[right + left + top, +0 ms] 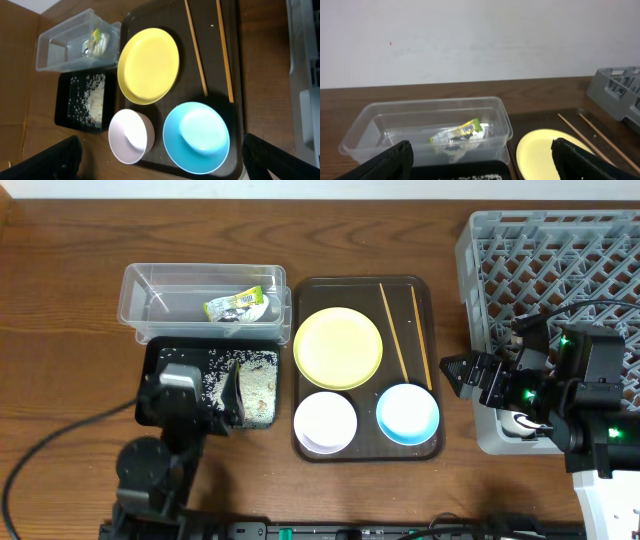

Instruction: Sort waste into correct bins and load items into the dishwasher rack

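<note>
The green-and-yellow wrapper (235,305) (457,132) lies in the clear tub (150,290) (365,125). Rice grains (258,385) lie in the black tray (160,355) (65,107). The yellow plate (338,347) (148,65), white bowl (325,421) (130,136), blue bowl (407,413) (196,137) and two chopsticks (393,330) (196,47) sit on the brown serving tray. The grey rack (560,265) stands at the right. My left gripper (195,380) (482,167) is open and empty over the black tray. My right gripper (458,375) (162,160) is open and empty between the serving tray and the rack.
The brown serving tray (430,290) lies between the bins and the rack. A small white thing (522,420) shows in the rack's front corner, mostly hidden under my right arm. A black cable (60,435) runs across the table at front left.
</note>
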Action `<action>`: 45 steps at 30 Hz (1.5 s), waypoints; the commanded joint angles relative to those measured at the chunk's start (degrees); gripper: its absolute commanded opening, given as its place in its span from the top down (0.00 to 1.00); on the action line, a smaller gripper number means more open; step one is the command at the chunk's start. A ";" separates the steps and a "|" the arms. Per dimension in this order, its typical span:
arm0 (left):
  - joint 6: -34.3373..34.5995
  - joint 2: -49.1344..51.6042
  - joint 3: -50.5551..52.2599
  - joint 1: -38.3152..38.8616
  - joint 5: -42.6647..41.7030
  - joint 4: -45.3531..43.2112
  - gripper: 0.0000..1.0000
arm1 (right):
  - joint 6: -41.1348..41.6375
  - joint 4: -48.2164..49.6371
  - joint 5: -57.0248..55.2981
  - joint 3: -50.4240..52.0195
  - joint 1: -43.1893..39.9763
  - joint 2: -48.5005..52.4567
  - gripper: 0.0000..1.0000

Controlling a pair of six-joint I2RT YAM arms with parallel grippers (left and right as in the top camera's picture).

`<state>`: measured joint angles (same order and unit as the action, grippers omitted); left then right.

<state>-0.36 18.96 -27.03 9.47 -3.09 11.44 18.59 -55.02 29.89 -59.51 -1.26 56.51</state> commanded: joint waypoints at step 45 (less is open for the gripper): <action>-1.55 -18.32 26.80 -0.31 -1.86 -7.85 0.09 | -0.87 -0.04 -0.11 -0.48 0.85 -0.13 0.01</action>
<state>-1.52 0.64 -0.80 9.47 -4.14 1.13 18.59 -55.05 29.87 -59.51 -1.26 56.51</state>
